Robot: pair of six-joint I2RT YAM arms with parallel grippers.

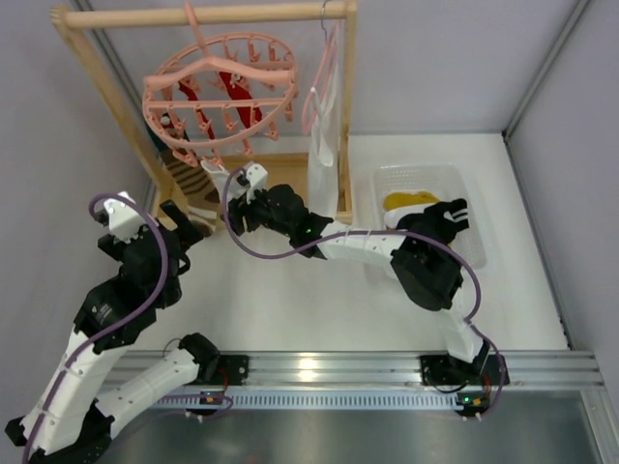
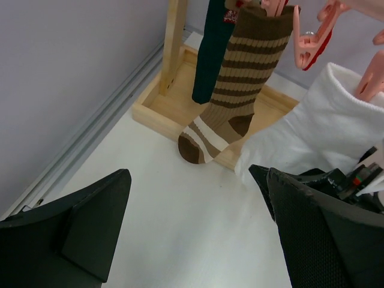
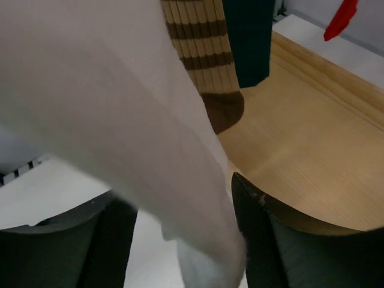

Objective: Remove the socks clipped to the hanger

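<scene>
The round salmon-pink hanger [image 1: 218,97] hangs from the wooden rail, with red socks [image 1: 235,92] clipped inside its ring. Below it hang a brown striped sock [image 2: 234,84], a dark teal sock [image 2: 211,48] and a white sock [image 2: 312,132]. My right gripper [image 3: 183,240] reaches under the hanger with its jaws around the white sock [image 3: 120,108]. The right finger touches the fabric and a small gap shows on the left. My left gripper [image 2: 195,228] stands wide open and empty above the table, short of the brown sock's toe.
A wooden rail frame [image 1: 208,14] with a wooden base [image 3: 312,138] carries the hanger. A slim pink clothes hanger with white cloth [image 1: 324,126] hangs at its right end. A clear bin [image 1: 426,171] at right holds a yellow item [image 1: 411,201].
</scene>
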